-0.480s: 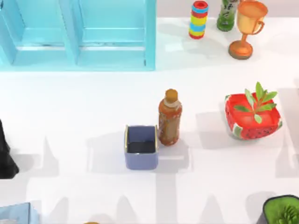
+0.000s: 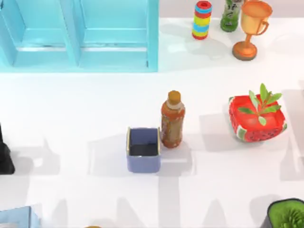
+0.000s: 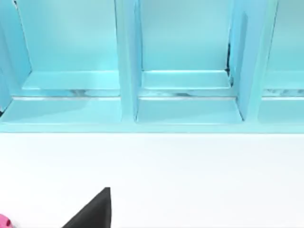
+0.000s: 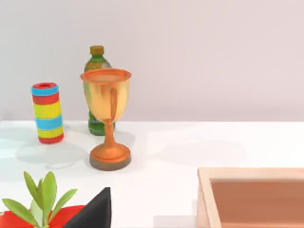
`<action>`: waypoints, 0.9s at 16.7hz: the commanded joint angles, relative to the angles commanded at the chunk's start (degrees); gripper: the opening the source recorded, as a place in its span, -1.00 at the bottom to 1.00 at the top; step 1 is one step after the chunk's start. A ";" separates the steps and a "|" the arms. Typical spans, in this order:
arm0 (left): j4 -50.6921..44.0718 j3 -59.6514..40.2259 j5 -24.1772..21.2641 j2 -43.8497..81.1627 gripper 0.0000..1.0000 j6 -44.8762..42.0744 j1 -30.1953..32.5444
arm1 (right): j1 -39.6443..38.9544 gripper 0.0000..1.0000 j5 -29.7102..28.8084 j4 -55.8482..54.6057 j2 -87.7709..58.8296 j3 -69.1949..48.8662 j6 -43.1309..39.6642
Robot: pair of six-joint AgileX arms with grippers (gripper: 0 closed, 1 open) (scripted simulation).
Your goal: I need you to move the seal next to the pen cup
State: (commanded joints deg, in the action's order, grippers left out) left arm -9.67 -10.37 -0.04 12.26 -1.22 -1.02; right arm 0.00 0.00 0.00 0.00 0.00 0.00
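On the white tabletop [image 2: 85, 118], the pen cup [image 2: 143, 150] stands near the middle, periwinkle with a pale rim and a dark inside. A brown bottle [image 2: 173, 119] stands upright just beside the cup, at its far right corner; whether the two touch cannot be told. Well to the right of the cup sits a red watermelon-patterned planter [image 2: 258, 124] with a green sprig. Far behind the cup and to its left is a turquoise shelf unit [image 2: 78, 35]. Far behind the cup and to its right stand a striped can [image 2: 202, 20], a green bottle [image 2: 231, 16] and an orange trophy cup [image 2: 250, 31]. A dark green pot [image 2: 287, 213] sits at the near corner, right of the cup, and a pale blue object [image 2: 16, 218] sits at the near corner left of it.

The left wrist view faces the shelf unit's open compartments across bare tabletop, with a small pink scrap [image 3: 4, 221] at the picture's edge that cannot be identified. The right wrist view shows a wooden tray [image 4: 251, 197], and the trophy from the side with the can and green bottle behind it.

The left arm [image 2: 5, 159] is a dark shape far left of the cup. The left pincer [image 3: 92, 216] and the right pincer [image 4: 92, 213] each show as a black wedge; wide or narrow, I cannot tell.
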 joint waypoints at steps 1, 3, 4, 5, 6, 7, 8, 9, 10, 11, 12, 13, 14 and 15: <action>-2.86 -3.25 -0.02 3.97 1.00 -0.36 -0.30 | 0.00 1.00 0.00 0.00 0.00 0.00 0.00; -9.27 -10.30 -0.03 12.94 1.00 -1.17 -1.00 | 0.00 1.00 0.00 0.00 0.00 0.00 0.00; -12.73 -14.09 -0.02 17.51 1.00 -1.61 -1.40 | 0.00 1.00 0.00 0.00 0.00 0.00 0.00; -16.30 -18.02 0.00 22.22 1.00 -2.06 -1.81 | 0.00 1.00 0.00 0.00 0.00 0.00 0.00; -19.93 -22.03 0.00 27.06 1.00 -2.52 -2.22 | 0.00 1.00 0.00 0.00 0.00 0.00 0.00; -23.60 -26.07 0.01 31.94 1.00 -2.99 -2.62 | 0.00 1.00 0.00 0.00 0.00 0.00 0.00; -27.27 -30.13 0.01 36.82 1.00 -3.46 -3.02 | 0.00 1.00 0.00 0.00 0.00 0.00 0.00; -30.91 -34.15 0.00 41.66 1.00 -3.93 -3.42 | 0.00 1.00 0.00 0.00 0.00 0.00 0.00; -34.49 -38.10 0.00 46.42 1.00 -4.40 -3.80 | 0.00 1.00 0.00 0.00 0.00 0.00 0.00; -37.99 -41.96 0.00 51.06 1.00 -4.85 -4.19 | 0.00 1.00 0.00 0.00 0.00 0.00 0.00; -41.37 -45.68 0.01 55.56 1.00 -5.29 -4.56 | 0.00 1.00 0.00 0.00 0.00 0.00 0.00; -44.61 -49.24 0.01 59.86 1.00 -5.70 -4.93 | 0.00 1.00 0.00 0.00 0.00 0.00 0.00; -47.67 -52.61 0.02 63.94 1.00 -6.10 -5.27 | 0.00 1.00 0.00 0.00 0.00 0.00 0.00; -50.54 -55.76 0.03 67.75 1.00 -6.46 -5.60 | 0.00 1.00 0.00 0.00 0.00 0.00 0.00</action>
State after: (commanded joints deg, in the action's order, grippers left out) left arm -60.21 -66.13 -0.01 80.00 -7.68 -6.62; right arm 0.00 0.00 0.00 0.00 0.00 0.00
